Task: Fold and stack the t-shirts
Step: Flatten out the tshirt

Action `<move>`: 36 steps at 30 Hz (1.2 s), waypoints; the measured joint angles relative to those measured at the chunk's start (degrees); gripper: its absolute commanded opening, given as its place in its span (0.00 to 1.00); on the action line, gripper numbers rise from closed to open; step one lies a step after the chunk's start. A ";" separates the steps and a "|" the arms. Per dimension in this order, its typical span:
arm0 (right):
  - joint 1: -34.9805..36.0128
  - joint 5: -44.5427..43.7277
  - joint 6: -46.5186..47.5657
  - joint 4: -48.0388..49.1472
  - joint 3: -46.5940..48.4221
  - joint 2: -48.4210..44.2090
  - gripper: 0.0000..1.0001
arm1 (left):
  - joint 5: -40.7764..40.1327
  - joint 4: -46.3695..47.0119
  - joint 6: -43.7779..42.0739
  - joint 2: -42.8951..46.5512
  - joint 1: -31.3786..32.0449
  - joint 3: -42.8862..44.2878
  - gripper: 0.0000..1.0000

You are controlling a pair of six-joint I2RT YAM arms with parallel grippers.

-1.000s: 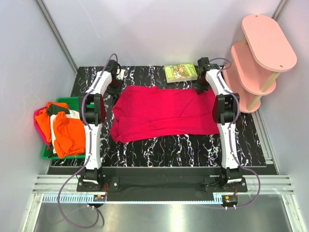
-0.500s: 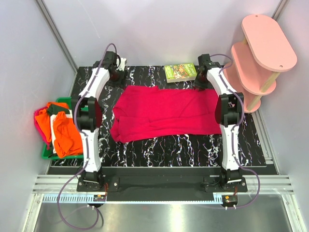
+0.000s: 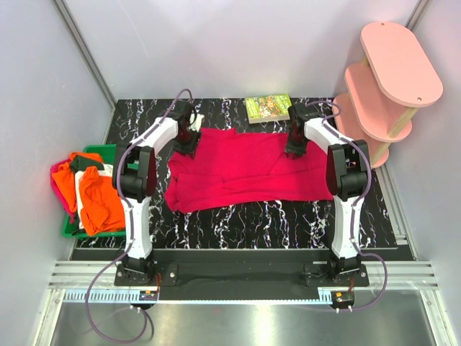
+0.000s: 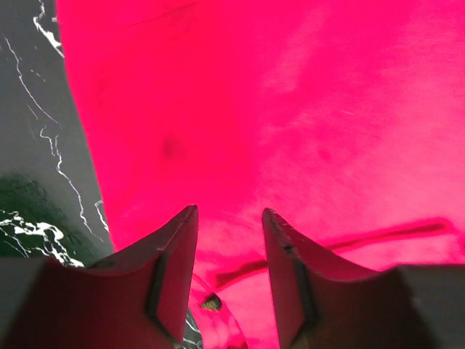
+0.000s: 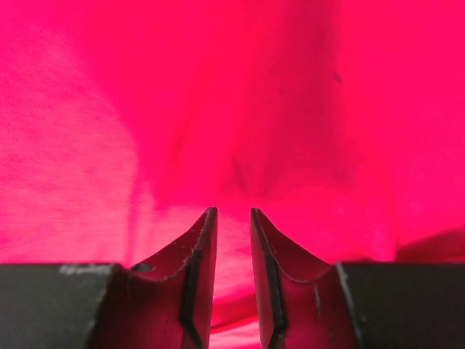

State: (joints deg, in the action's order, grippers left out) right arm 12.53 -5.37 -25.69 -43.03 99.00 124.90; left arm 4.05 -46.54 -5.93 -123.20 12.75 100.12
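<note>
A crimson-red t-shirt [image 3: 245, 169] lies spread flat on the black marbled table [image 3: 288, 216]. My left gripper [image 3: 189, 141] is low over the shirt's far left corner. In the left wrist view the left gripper [image 4: 229, 211] is open, with the red cloth [image 4: 290, 109] under it and nothing between the jaws. My right gripper [image 3: 294, 147] is low over the shirt's far right part. In the right wrist view the right gripper [image 5: 232, 211] stands narrowly open over the red cloth [image 5: 218, 94]. Orange shirts [image 3: 101, 198] lie with white and magenta-pink [image 3: 57, 176] cloth at the left.
A green bin [image 3: 68, 229] at the table's left edge holds the other shirts. A small green-covered book [image 3: 268, 107] lies at the far edge between the arms. A pink three-tier shelf [image 3: 389, 86] stands at the far right.
Both grippers have moved from the table's far edge inward and down over the red shirt's far corners. The shirt has hardly moved.
</note>
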 measured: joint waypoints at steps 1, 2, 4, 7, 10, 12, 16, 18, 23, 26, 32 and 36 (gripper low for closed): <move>0.00 -0.02 0.00 0.00 -1.14 -0.02 0.32 | -1.16 0.17 -0.02 -0.87 -0.02 0.00 0.40; 0.00 -0.04 0.00 0.04 -1.68 -0.13 0.32 | -2.19 0.31 -0.04 -1.62 -0.07 0.02 0.40; 0.00 -0.07 0.02 0.26 -2.21 -0.63 0.32 | -4.22 0.42 -0.04 -2.86 -0.07 0.09 0.40; 0.00 -0.15 0.02 0.50 -2.40 -3.04 0.34 | -6.40 -0.13 -0.04 -4.39 -0.13 1.99 0.40; 0.00 -0.66 0.02 1.46 -2.38 -5.86 0.34 | -7.56 -1.81 -0.04 -7.26 -0.55 6.40 0.40; 0.00 -1.11 0.09 1.79 -2.16 -7.13 0.34 | -7.69 -4.07 0.02 -9.51 -0.94 10.34 0.40; 0.00 -1.25 0.31 2.47 -2.10 -7.41 0.35 | -7.76 -6.86 0.22 -12.96 -2.47 16.55 0.41; 0.00 -1.33 0.42 2.56 -2.10 -7.41 0.35 | -8.07 -7.63 0.17 -13.97 -3.30 18.29 0.42; -0.11 -1.99 0.50 2.60 -2.16 -7.41 0.35 | -9.05 -8.90 -0.28 -15.37 -5.42 20.83 0.45; -0.17 -2.47 0.59 2.58 -2.16 -7.41 0.35 | -9.64 -9.66 -0.61 -16.15 -7.08 22.34 0.51; -0.17 -2.51 0.90 2.60 -2.16 -7.39 0.35 | -9.46 -10.19 -1.99 -16.79 -8.90 23.87 0.64; -0.17 -2.03 1.29 2.54 -1.62 -7.39 0.36 | -5.31 -8.79 -1.95 -14.25 -9.03 20.68 0.66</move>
State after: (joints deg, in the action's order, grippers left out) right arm 12.36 -7.40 -24.40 -40.49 97.38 117.51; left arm -1.26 -55.33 -7.88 -137.45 3.73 120.79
